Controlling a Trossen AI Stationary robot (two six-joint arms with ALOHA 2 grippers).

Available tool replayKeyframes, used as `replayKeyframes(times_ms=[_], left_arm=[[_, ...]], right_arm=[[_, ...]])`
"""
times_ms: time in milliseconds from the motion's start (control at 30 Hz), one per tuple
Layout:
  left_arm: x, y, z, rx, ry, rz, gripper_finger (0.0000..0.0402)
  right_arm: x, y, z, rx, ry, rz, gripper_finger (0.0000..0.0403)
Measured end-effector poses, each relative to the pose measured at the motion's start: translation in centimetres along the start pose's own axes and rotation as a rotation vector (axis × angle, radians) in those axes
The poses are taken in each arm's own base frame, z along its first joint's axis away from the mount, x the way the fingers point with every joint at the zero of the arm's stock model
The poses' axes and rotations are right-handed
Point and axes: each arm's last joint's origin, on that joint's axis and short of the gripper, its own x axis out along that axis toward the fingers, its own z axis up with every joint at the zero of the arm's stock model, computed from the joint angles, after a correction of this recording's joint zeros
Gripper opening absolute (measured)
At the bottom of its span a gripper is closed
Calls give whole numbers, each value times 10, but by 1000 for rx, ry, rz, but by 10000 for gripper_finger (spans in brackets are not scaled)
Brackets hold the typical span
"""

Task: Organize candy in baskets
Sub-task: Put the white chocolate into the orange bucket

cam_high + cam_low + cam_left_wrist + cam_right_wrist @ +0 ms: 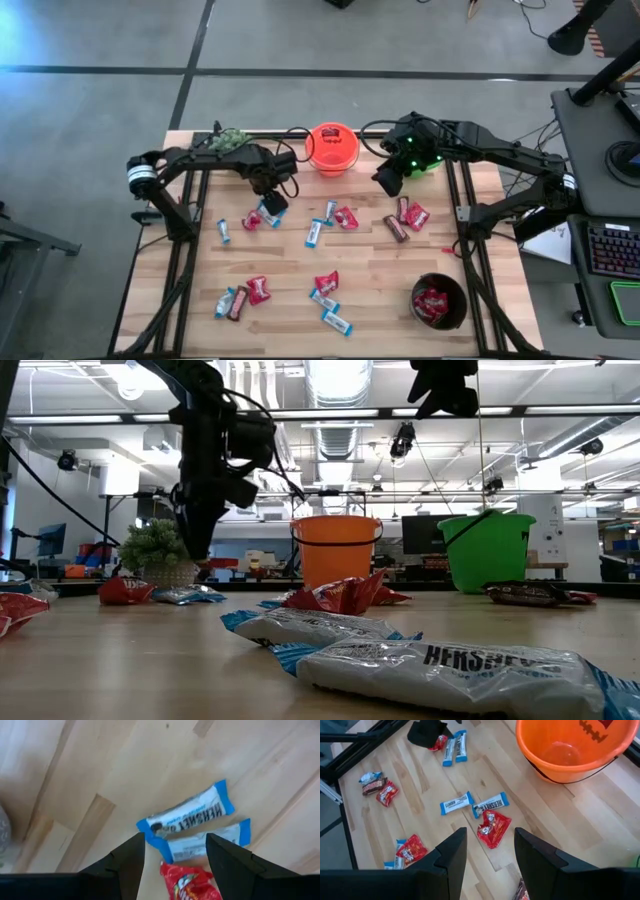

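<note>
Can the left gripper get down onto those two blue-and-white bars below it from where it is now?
Probably yes. The left gripper hangs open right above the two blue-and-white bars, and its wrist view shows nothing between fingers and bars. A red packet lies against the nearer bar, so it might get caught too.

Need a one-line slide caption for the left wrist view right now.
Left gripper, fingers open, poised above two blue-and-white bars and a red packet lying on the wooden table.

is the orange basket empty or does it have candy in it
Empty. The right wrist view looks into the orange basket and shows only its bare bottom, no candy inside.
</note>
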Motion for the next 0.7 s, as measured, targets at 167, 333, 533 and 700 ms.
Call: replayKeyframes(times_ms=[167, 333, 533, 700], left_arm=[[1, 0, 0, -4, -2, -1, 192], [1, 0, -2, -10, 15, 3, 192], [8, -3, -13, -14, 86, 21, 192], [15, -15, -18, 15, 85, -27, 192]], right_arm=[[1, 6, -3, -20, 10, 16, 153], [2, 13, -5, -41, 20, 31, 153], [2, 16, -7, -51, 25, 39, 153], [2, 16, -7, -51, 25, 38, 153]])
